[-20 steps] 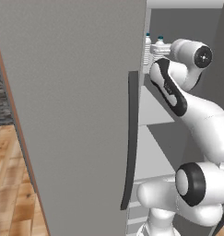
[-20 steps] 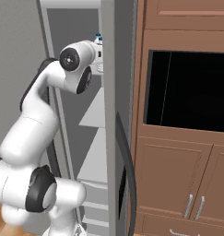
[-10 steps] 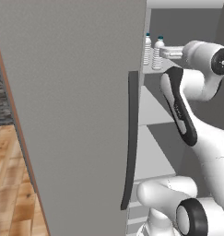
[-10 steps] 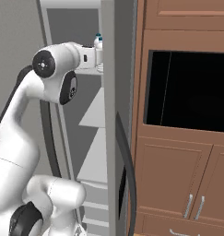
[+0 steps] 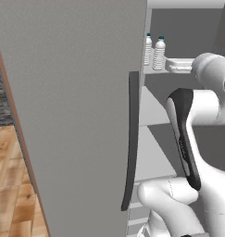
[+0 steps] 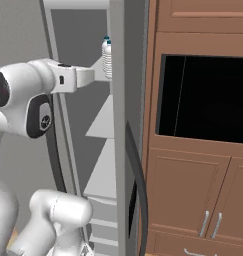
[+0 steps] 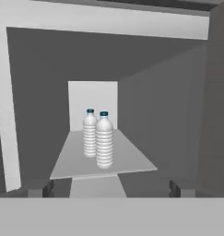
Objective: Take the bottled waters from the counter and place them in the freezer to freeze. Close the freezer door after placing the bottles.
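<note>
Bottles (image 7: 98, 138) stand together mid-frame on the freezer shelf (image 7: 127, 159); the gripper (image 7: 109, 188), spread and empty, has backed away, leaving only the door (image 5: 77, 115).

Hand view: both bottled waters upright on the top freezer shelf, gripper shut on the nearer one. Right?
Not quite. The hand view shows the gripper open and empty, short of the shelf. Both bottled waters do stand upright there.
</note>
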{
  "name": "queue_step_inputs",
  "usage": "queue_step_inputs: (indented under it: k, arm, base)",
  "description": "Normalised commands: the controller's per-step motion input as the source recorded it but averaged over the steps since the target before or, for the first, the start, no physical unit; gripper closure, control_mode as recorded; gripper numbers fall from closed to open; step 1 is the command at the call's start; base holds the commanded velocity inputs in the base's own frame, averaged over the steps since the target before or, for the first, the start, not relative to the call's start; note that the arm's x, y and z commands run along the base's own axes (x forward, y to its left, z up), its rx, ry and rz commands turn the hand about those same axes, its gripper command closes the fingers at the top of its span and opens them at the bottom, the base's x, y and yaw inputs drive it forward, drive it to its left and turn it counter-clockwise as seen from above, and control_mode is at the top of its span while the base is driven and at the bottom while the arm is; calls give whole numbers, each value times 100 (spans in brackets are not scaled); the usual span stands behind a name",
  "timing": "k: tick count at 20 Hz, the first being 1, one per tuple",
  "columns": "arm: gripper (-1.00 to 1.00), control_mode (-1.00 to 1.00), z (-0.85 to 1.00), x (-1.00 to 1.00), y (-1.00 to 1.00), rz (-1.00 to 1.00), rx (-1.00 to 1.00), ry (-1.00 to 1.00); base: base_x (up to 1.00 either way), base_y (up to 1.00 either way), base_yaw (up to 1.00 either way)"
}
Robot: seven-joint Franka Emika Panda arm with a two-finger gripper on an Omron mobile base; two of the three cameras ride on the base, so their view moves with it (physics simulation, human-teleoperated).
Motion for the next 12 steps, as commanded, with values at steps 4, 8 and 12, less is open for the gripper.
queue_step_inputs:
  k: [4,8,12]
  arm:
    - [-100,-100,2,-81,1,0,4,19]
    - [-100,-100,0,-33,-2,0,20,20]
    - [-100,-100,-8,-18,0,0,13,27]
  base:
    - [0,0,0]
    - [0,0,0]
    - [0,0,0]
